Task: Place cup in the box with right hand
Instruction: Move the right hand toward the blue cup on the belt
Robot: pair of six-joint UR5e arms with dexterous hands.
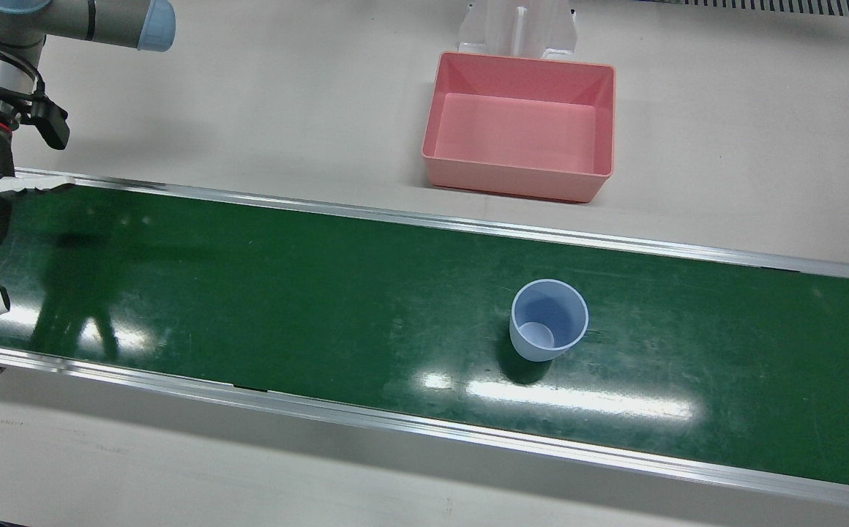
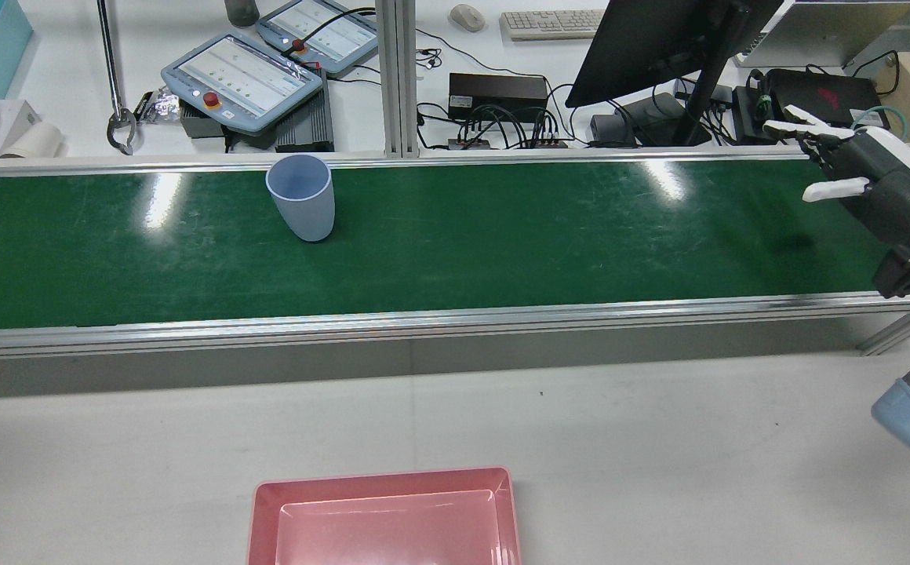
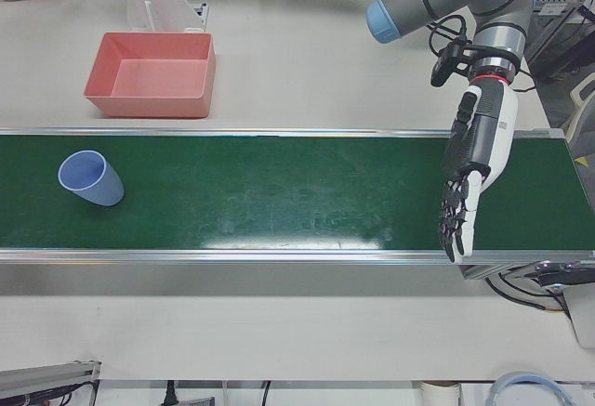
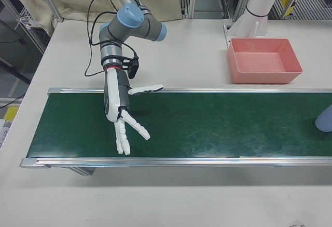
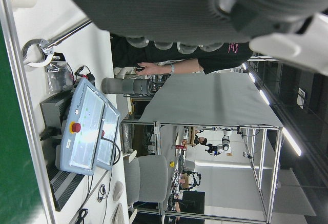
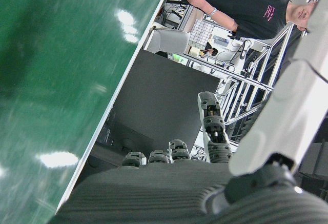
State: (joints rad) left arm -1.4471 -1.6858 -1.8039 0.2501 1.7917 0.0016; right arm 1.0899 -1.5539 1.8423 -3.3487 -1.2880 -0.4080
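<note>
While the light-blue plastic cup (image 1: 549, 320) stood upright on the green conveyor belt (image 1: 249, 293) — well apart from the empty pink rectangular plastic box (image 1: 520, 124) — the right hand (image 4: 122, 115) hovered with fingers spread, holding nothing; the left hand (image 3: 472, 169) hung empty, fingers straight and close together.

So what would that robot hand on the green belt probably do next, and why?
Probably travel along the belt toward the blue cup. The right hand hovers open and empty at the far end, the cup stands upright and untouched, and the pink box is empty.
</note>
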